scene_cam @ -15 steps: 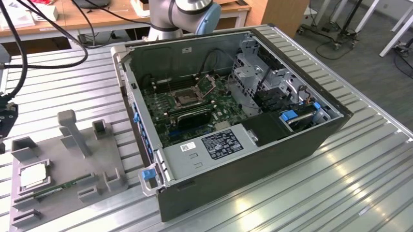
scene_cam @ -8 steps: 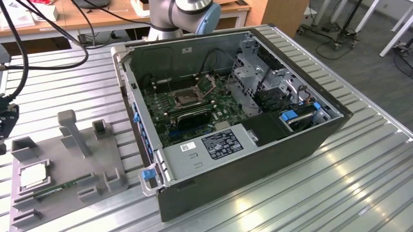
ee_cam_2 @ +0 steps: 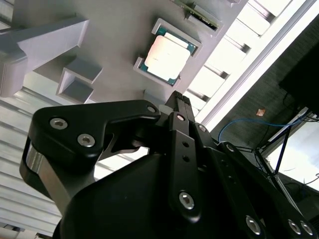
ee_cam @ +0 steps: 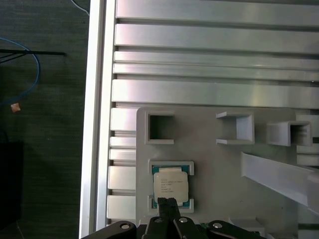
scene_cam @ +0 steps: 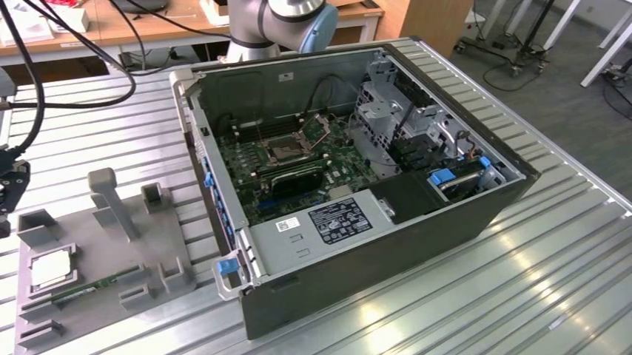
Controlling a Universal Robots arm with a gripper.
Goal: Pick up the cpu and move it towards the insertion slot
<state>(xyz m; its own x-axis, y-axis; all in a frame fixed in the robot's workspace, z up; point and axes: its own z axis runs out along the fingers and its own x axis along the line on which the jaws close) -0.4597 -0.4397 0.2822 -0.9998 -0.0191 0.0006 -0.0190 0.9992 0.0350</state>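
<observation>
Approach stage of the pick: the black hand (ee_cam: 167, 201), closed to a narrow pinch and empty, hovers over the cpu (ee_cam: 170, 185), a flat square chip with a shiny silver top, lying level in a recess of the grey plastic tray (ee_cam: 214, 164) on the slatted metal desk (ee_cam: 199, 50). Grasping likely calls for parting the fingers to straddle its thin edges. The silver-framed square insertion slot (scene_cam: 286, 153), inside the open computer case (scene_cam: 395, 251), lies well apart.

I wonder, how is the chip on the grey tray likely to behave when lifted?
The chip looks flat and rigid, so it likely won't flex or roll. Its shiny metal top may be slippery. Thinness suggests it's light.
</observation>
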